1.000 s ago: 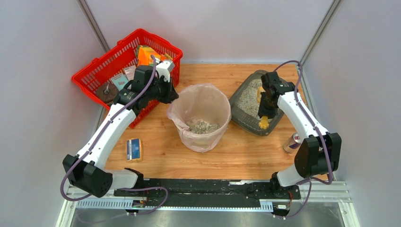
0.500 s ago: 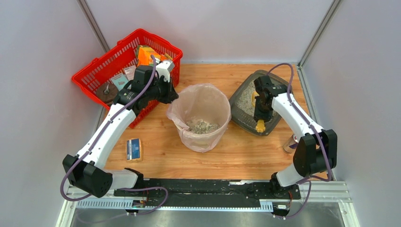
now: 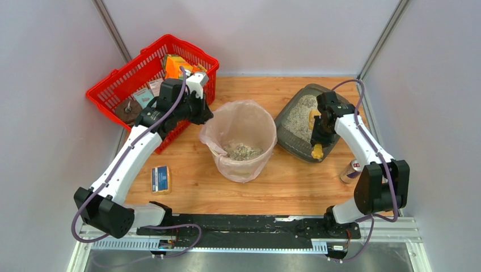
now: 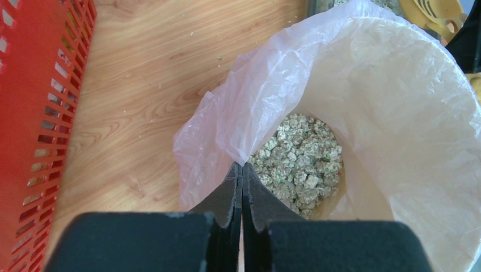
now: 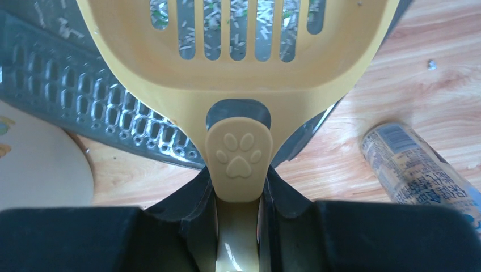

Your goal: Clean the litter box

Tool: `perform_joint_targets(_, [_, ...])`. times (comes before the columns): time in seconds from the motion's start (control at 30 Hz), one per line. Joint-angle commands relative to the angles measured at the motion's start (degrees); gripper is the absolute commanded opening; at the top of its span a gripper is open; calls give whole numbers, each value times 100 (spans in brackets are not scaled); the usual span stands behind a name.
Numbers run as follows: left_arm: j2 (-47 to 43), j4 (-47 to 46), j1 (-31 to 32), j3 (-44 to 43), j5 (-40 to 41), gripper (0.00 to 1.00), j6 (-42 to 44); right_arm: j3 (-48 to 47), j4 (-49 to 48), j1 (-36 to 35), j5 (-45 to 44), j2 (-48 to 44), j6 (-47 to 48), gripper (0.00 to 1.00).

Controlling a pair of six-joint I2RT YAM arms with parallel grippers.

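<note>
We see the left arm (image 3: 131, 154) and right arm (image 3: 358, 136) built of white shells and black joint housings, with a purple cable (image 3: 116, 166) running along each. The left gripper (image 4: 242, 170) and right gripper (image 5: 238, 181) have matte black, wedge-shaped fingers.

From above and behind the arm bases, we look down on the whole worktop (image 3: 295, 192) from well back. On the left wrist we peer past the left claw (image 4: 241, 175) steeply down into the bin (image 4: 397, 113), close in. On the right wrist we sit very near, facing along the right claw (image 5: 238, 187) at the yellow scoop (image 5: 238, 68) and litter box (image 5: 85, 113). Both wrist views catch that scoop, and the overhead view covers both.
</note>
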State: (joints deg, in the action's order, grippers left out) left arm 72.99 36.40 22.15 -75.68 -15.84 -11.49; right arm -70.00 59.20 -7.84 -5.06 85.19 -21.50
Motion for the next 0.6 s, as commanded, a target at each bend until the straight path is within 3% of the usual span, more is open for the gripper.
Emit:
perform_joint_targets(0.0, [-128, 25, 52, -69, -7, 0, 41, -198, -67, -174, -29, -99, 224, 0])
perform_joint_targets(0.17, [-22, 122, 61, -140, -130, 4, 15, -427, 179, -183, 75, -309, 243, 0])
perform_joint_targets(0.33, [-75, 60, 52, -96, -69, 29, 23, -681, 530, -271, 172, -652, 190, 0])
perform_joint_targets(0.57, [-118, 42, 52, -87, -113, 69, -20, -1594, 1391, -1157, -338, -960, 137, 0])
